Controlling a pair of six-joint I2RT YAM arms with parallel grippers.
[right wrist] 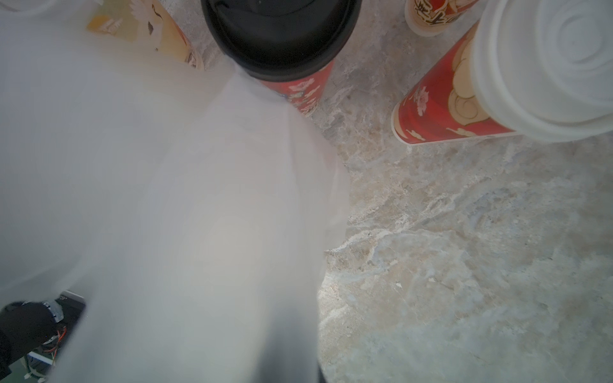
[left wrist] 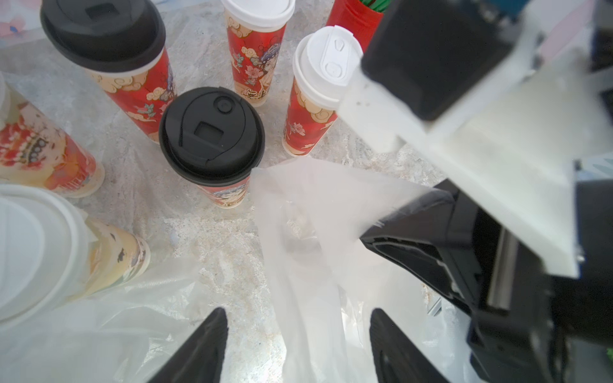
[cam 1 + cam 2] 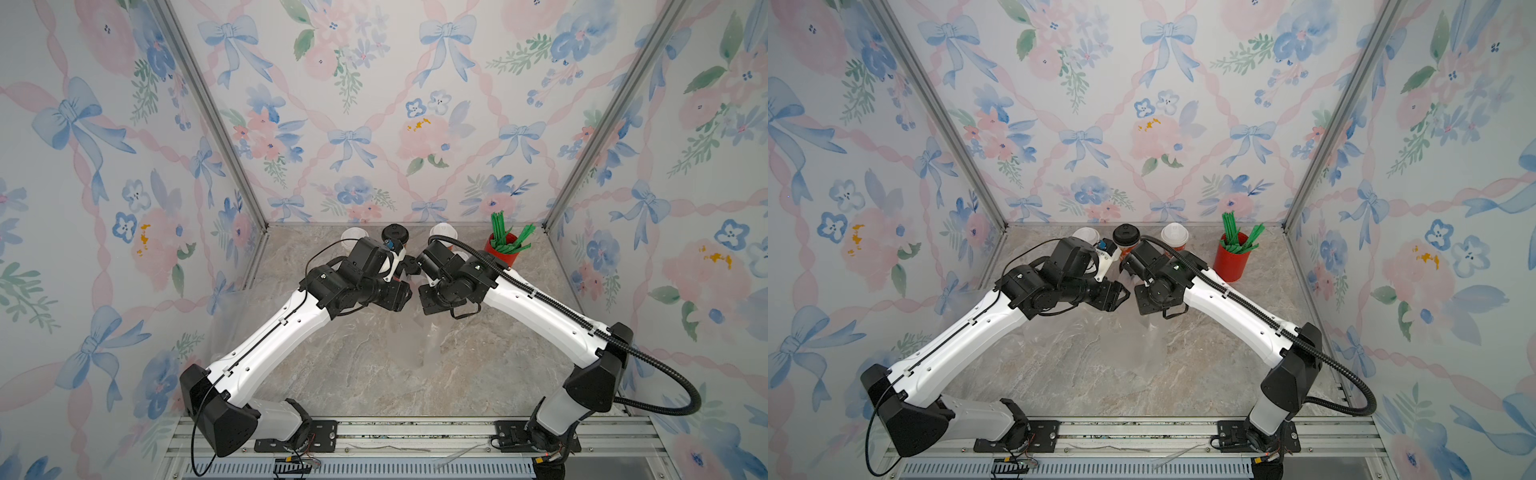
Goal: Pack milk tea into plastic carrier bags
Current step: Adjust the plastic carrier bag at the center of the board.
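A: What could go wrong from here?

B: The left gripper has its fingers apart on either side of a strip of the plastic carrier bag. The right gripper looks clamped on the bag's upper edge, holding it up off the table. If the left one pinches both layers together, the mouth probably won't open. A hard pull could also tear the thin film.

A: And past the bag?

B: The black-lidded cup stands just beside the film, so a swing could tip it. A cream cup and a white-lidded red cup flank the bag, and no cup is in it yet. More loose film lies flat by the cream cup. The red cup of straws is farthest right, out of the way.
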